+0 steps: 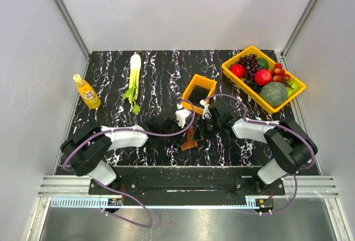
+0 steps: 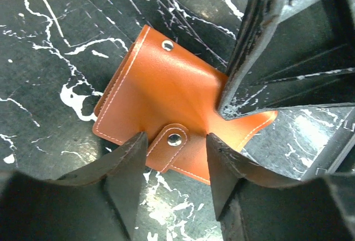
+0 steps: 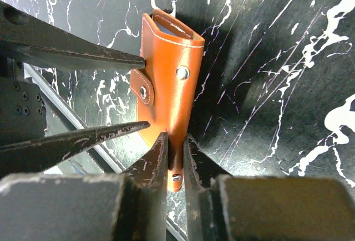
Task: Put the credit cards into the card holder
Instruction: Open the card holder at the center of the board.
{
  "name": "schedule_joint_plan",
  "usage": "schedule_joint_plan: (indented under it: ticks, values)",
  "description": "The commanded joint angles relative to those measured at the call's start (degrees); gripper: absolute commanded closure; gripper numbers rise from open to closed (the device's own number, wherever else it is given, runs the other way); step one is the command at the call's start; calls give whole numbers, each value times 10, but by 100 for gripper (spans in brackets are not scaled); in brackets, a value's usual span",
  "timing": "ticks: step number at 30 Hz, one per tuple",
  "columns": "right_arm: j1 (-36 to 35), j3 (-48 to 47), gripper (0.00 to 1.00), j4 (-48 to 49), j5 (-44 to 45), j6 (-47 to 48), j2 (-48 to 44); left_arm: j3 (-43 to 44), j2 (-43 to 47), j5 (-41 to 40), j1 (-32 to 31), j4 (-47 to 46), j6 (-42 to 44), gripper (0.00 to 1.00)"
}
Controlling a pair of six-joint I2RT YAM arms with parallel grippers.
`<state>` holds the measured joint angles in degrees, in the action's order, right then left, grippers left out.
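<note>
The card holder [image 2: 166, 91] is a brown-orange wallet with snap studs. My right gripper [image 3: 175, 148] is shut on its lower edge and holds it on edge over the black marbled table. My left gripper [image 2: 176, 153] is open, with one finger on each side of the wallet's snap strap [image 2: 173, 141], not closed on it. In the top view the wallet [image 1: 190, 139] sits between both grippers at the table's front middle. A pale grey-blue surface [image 3: 169, 26] shows inside the wallet's open top; I cannot tell if it is a credit card. No loose cards are in view.
A small orange bin [image 1: 198, 92] stands just behind the grippers. A yellow tray [image 1: 259, 93] of fruit is at the back right. A yellow bottle [image 1: 87, 91] is at the left and a leafy green stalk [image 1: 133, 80] behind the left arm.
</note>
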<state>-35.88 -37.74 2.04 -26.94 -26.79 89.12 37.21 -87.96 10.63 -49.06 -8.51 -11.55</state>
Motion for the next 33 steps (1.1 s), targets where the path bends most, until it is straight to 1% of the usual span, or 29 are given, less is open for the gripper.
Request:
schedule_joint_plan:
  ticks: [1, 2, 3, 6, 7, 9, 10, 11, 13, 17, 19, 21, 22, 23, 24, 26, 28, 31, 32, 33]
  values:
    - [-4, -18, 96, -8, 8, 10, 4, 17, -29, -30, -9, 21, 8, 52]
    - [-4, -18, 96, -9, 9, 10, 4, 19, -33, -33, -10, 26, 8, 55]
    - [-4, -18, 96, -9, 10, 8, 3, 20, -35, -37, -14, 28, 8, 61]
    - [-5, -19, 96, -9, 11, 2, -1, 25, -50, -57, -27, 36, 6, 71]
    - [-4, -19, 96, -9, 13, 1, -3, 27, -55, -59, -30, 37, 4, 77]
    - [-4, -18, 96, -9, 18, -1, -5, 30, -60, -61, -37, 35, 1, 83]
    - [-4, -16, 96, -9, 20, -1, -7, 30, -61, -62, -41, 35, 1, 92]
    - [-5, -16, 96, -9, 23, -4, -9, 32, -62, -67, -45, 35, 0, 96]
    - [-4, -14, 96, -9, 30, -7, -11, 33, -58, -72, -47, 35, -4, 100]
    - [-5, -9, 96, -9, 48, -15, -11, 30, -46, -84, -47, 32, -13, 100]
    - [-4, -8, 96, -15, 78, -23, -11, 18, -29, -104, -47, 26, -23, 100]
    - [-5, -5, 96, -17, 118, -47, -11, -5, -2, -137, -47, 9, -40, 100]
    - [-4, -2, 96, -38, 134, -62, -11, -20, 16, -152, -47, -4, -55, 100]
    - [-4, 1, 96, -38, 145, -80, -12, -33, 33, -160, -47, -18, -65, 100]
    - [-5, 4, 95, -38, 155, -92, -11, -46, 52, -176, -47, -29, -79, 97]
    - [-4, 9, 94, -26, 160, -114, -5, -65, 80, -192, -47, -47, -102, 97]
    - [-4, 14, 87, 8, 146, -128, -1, -79, 93, -207, -48, -57, -126, 98]
    - [-5, 15, 74, 16, 150, -139, 4, -83, 97, -233, -48, -54, -154, 100]
    - [-4, 15, 72, 16, 154, -141, 4, -87, 97, -241, -47, -53, -161, 100]
    - [-4, 14, 72, 16, 157, -141, 2, -90, 97, -246, -47, -52, -169, 100]
